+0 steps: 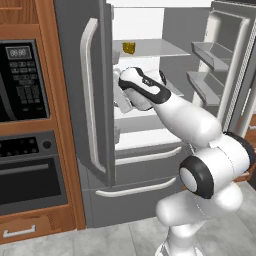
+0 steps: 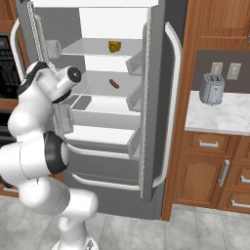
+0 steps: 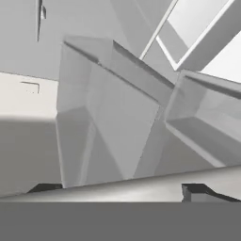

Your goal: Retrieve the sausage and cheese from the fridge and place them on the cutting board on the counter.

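Fingers (image 3: pixel 124 188) spread wide, released, nothing between them; in hand view the two dark tips sit low at bottom, far apart, one left (image 3: pixel 44 188), one right (image 3: pixel 200 190), pointing at grey door bins (image 3: pixel 117 117) of the fridge, close up. Hand sits at edge of the open fridge (image 1: pixel 95 100), near left door's inner side, about mid-shelf height; in left base view the wrist hides most of the hand, so fingers themselves can't be made out there. Arm (image 1: pixel 200 145) rises from lower right of left base view, reaches up and left into the fridge opening. In right base view arm (image 2: pixel 39 146) stands at left in front of left door, hand end near the door's bins. Both fridge doors open, white interior, glass shelves. Cheese (image 2: pixel 114 46), small yellow wedge, on upper shelf, toward front; also seen in left base view (image 1: pixel 129 48), above the wrist. Sausage (image 2: pixel 114 84), short dark red-brown piece, lies on the next shelf down, below cheese, well apart from the hand. Black microwave (image 1: pixel 22 82) and oven (image 1: pixel 30 172) in wood cabinet left of fridge. Right of fridge: wood cabinets, marbled surface (image 2: pixel 219 117) w/ silver toaster (image 2: pixel 212 89) on it, wall outlets above.
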Controlling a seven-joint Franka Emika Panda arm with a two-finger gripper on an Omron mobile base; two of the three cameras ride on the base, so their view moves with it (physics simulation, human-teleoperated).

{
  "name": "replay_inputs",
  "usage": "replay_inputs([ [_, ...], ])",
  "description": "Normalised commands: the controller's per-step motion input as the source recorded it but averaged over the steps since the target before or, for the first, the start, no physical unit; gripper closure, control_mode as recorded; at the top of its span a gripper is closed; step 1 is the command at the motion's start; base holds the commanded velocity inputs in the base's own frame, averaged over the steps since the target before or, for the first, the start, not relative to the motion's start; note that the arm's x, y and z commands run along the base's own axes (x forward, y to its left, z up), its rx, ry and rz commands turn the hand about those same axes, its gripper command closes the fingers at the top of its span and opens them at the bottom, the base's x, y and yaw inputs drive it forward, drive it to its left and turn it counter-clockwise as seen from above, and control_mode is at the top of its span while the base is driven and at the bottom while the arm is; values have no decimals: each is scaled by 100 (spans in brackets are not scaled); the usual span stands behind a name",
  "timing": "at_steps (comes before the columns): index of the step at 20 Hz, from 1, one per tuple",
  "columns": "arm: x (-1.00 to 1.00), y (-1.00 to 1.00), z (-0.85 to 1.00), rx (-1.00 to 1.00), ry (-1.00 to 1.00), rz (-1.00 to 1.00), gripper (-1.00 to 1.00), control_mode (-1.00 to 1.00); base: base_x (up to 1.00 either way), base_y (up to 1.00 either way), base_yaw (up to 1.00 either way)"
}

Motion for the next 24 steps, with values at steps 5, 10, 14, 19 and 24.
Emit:
replay_inputs([
  [5, -64, 76, -4, -9, -2, 20, -100, -100, 0, 0, 0],
  [10, -56, 81, -6, -14, -3, 20, -100, -100, 0, 0, 0],
  [14, -47, 86, -6, -15, -3, 16, -100, -100, 0, 0, 0],
  [19, -26, 86, 0, -16, -11, 7, -100, -100, 0, 0, 0],
  [24, -12, -5, 0, -19, -9, 2, -100, -100, 0, 0, 0],
])
